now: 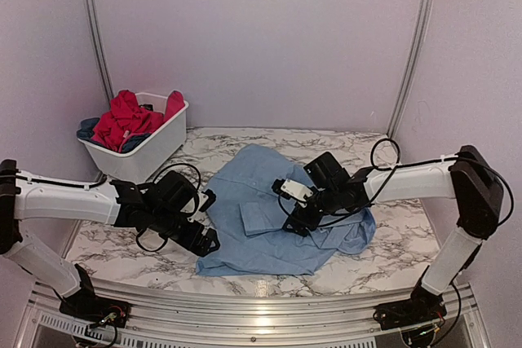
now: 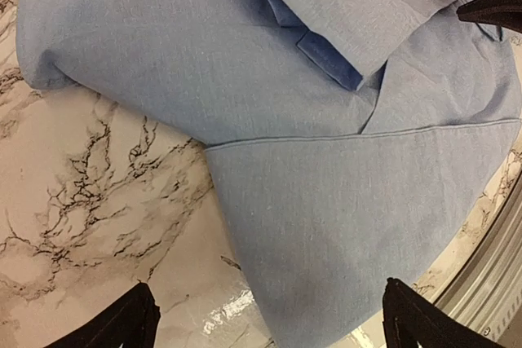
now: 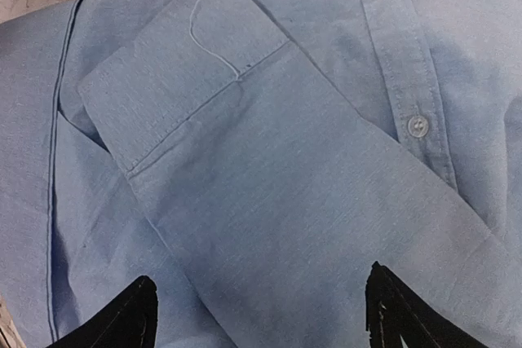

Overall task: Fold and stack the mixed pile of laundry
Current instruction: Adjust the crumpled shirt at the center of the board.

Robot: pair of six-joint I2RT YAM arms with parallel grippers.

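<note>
The light blue shirt (image 1: 277, 242) is spread, creased and only partly flattened, on the middle of the table (image 1: 114, 254), and it is bracketed by the two arms: the left gripper (image 1: 209, 220) is placed at its left edge and the right gripper (image 1: 287, 208) above its middle. In the left wrist view the left gripper (image 2: 267, 303) is seen wide open with nothing held, its span crossing the hem where cloth meets bare marble, so the shirt is taken to lie to the right of it. In the right wrist view the right gripper (image 3: 261, 283) is likewise spread wide and empty, poised over a sleeve (image 3: 326, 201) that is laid back across the body of the shirt, with the cuff (image 3: 163, 95) ahead of the fingers and the button placket (image 3: 408, 87) beside it. The sleeve's long axis appears to run from the cuff back under the right gripper, so that arm is judged the nearer one for the sleeve, while the left arm is judged better placed for the near-left hem. The rest of the pile, red garments (image 1: 122, 120) over a dark blue one (image 1: 88, 128), is seen in the white basket (image 1: 163, 140) at the far left, well apart from both grippers
</note>
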